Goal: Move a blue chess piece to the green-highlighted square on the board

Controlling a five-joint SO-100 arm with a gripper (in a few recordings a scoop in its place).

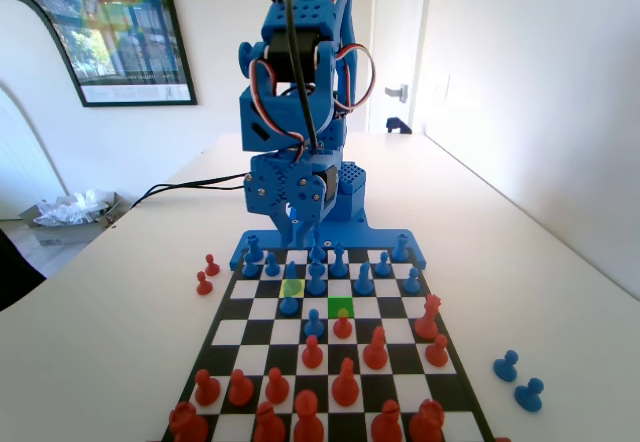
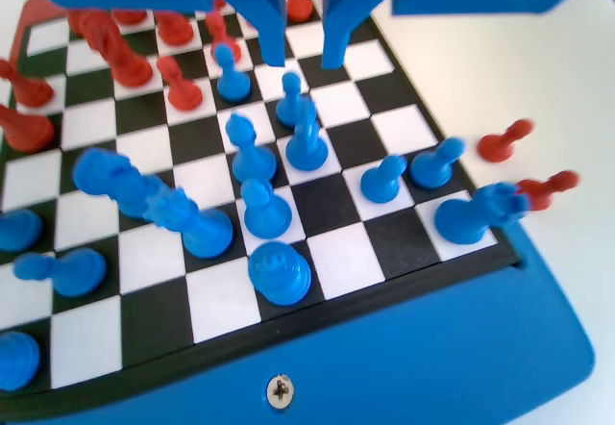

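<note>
In the fixed view, two red pawns (image 1: 207, 273) stood off the board (image 1: 222, 334) on the table (image 1: 120, 292), at 9 o'clock from its far rows. Further right lay the yellow square (image 1: 292, 287), and at 6 o'clock from it, on the next row, stood the blue chess piece (image 1: 289, 304). The green-highlighted square (image 1: 341, 307) lay at 3 o'clock from that pawn, in the same row, near it but not adjoining, and it was bare. A red pawn (image 1: 342, 325) stood just beside the green square at 6 o'clock, and another blue pawn (image 1: 314, 324) stood at about 8 o'clock from it. Far to the right, two blue pawns (image 1: 517, 380) stood on the table, well apart from the board.

In the wrist view, the most advanced blue pawn (image 2: 231, 74) stood at 8 o'clock from the left jaw's tip. The gripper (image 2: 305, 58) hung from the top edge with its jaws nearly closed and nothing between them. The blue chess piece (image 2: 291, 98) stood at 6 o'clock from the gap, just beneath the tips and a shade toward the left jaw, apart from both. A taller blue piece (image 2: 307, 141) stood just beside it at 5 o'clock. At the right, off the board, the two red pawns (image 2: 524, 165) showed blurred.
</note>
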